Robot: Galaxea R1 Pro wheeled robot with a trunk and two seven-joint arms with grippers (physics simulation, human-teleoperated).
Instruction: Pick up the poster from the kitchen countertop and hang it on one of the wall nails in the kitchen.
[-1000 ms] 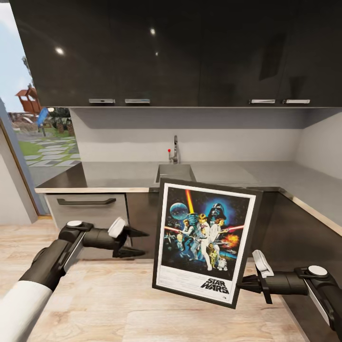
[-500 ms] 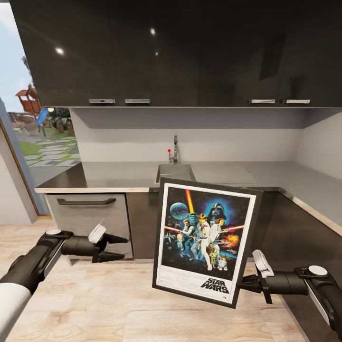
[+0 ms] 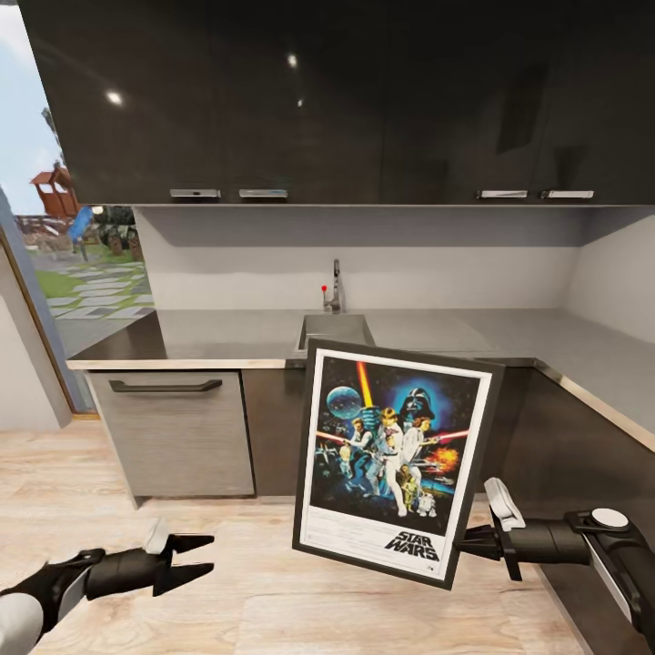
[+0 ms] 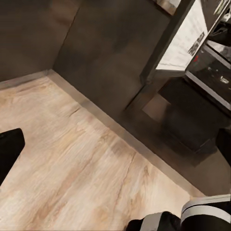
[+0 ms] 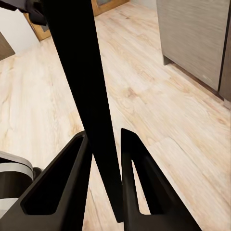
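Observation:
The poster [image 3: 391,462], a black-framed Star Wars print, hangs upright and slightly tilted in front of the dark lower cabinets. My right gripper [image 3: 466,544] is shut on its lower right edge. In the right wrist view the frame's black edge [image 5: 79,72] runs between the two fingers [image 5: 132,178] of the gripper [image 5: 103,161]. My left gripper [image 3: 196,557] is low at the left over the wooden floor, open and holding nothing. In the left wrist view the poster [image 4: 185,41] shows from the side. Behind it runs the grey kitchen countertop [image 3: 218,337].
A steel sink [image 3: 333,329] with a tap [image 3: 335,287] is set in the countertop. Glossy dark wall cupboards [image 3: 318,100] hang above. A grey drawer front [image 3: 173,437] stands at the left, a glass door [image 3: 55,246] beyond it. The counter turns along the right side [image 3: 600,364].
My left arm has dropped and drawn back toward the lower left, its gripper still open. The poster and the right gripper have stayed where they were.

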